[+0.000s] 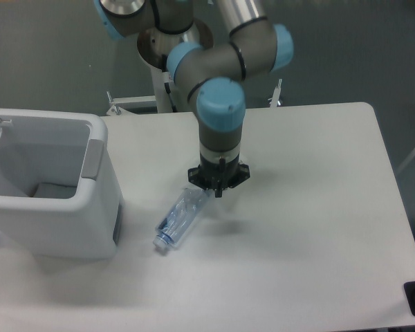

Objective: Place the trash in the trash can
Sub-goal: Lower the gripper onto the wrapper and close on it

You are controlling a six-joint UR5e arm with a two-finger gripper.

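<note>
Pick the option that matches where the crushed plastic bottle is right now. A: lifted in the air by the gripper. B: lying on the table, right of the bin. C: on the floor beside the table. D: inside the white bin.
B: the bottle lies flat on the table, right of the trash can, its upper end near the gripper.

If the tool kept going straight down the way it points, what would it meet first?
Likely the table top, or the wrapper if it lies hidden underneath. The tool points down just past the upper end of the bottle; depth from this single view is unclear.
</note>
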